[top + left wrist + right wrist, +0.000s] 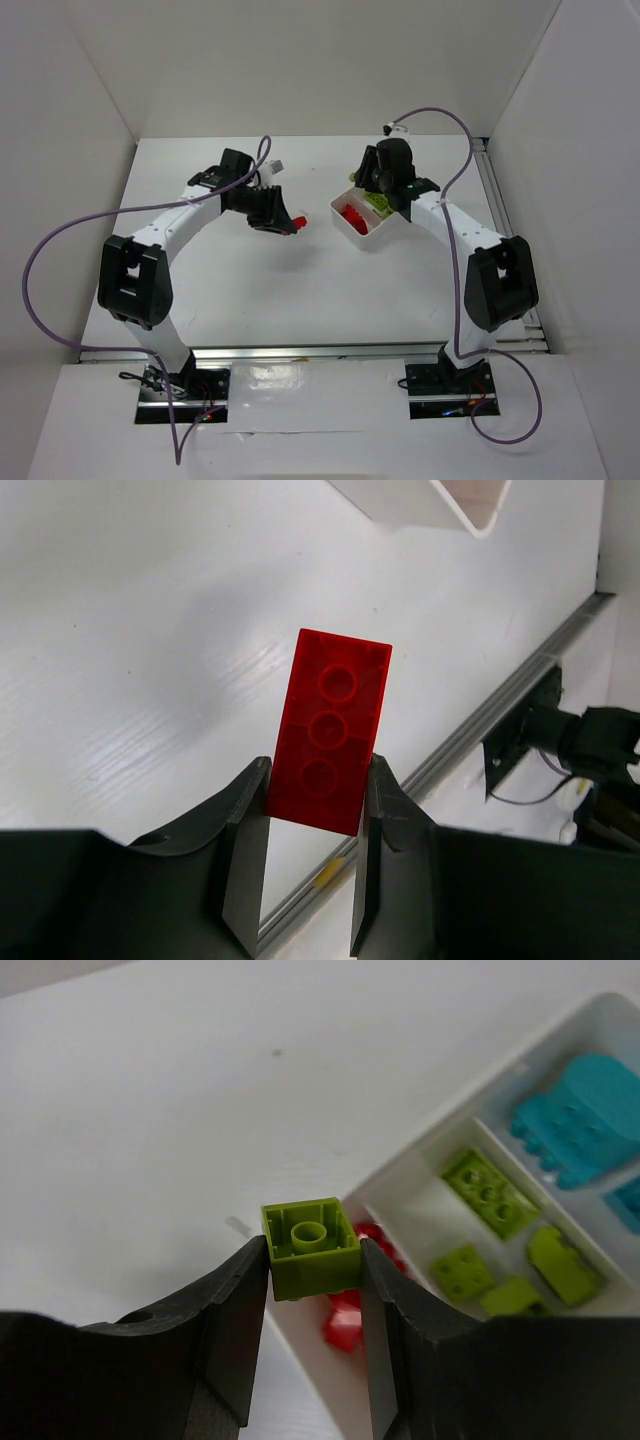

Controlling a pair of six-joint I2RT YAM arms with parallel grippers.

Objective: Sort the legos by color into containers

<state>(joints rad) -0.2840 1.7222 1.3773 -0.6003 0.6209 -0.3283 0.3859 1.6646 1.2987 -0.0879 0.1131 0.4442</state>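
My left gripper (313, 810) is shut on a long red brick (332, 730), held above the table left of the white tray (372, 240); the brick also shows in the top view (297, 222). My right gripper (313, 1270) is shut on a lime green brick (309, 1244), hollow underside up, above the tray's back edge. The tray (455, 1165) holds red bricks (345, 1322) in the near compartment, several lime green bricks (487, 1192) in the middle one and cyan bricks (590, 1110) in the far one. In the top view the right gripper (385, 185) hides part of the tray.
A metal rail (300, 352) runs along the table's near edge, with both arm bases in front of it. White walls enclose the table on the left, back and right. A corner of the tray (440, 505) shows at the top of the left wrist view.
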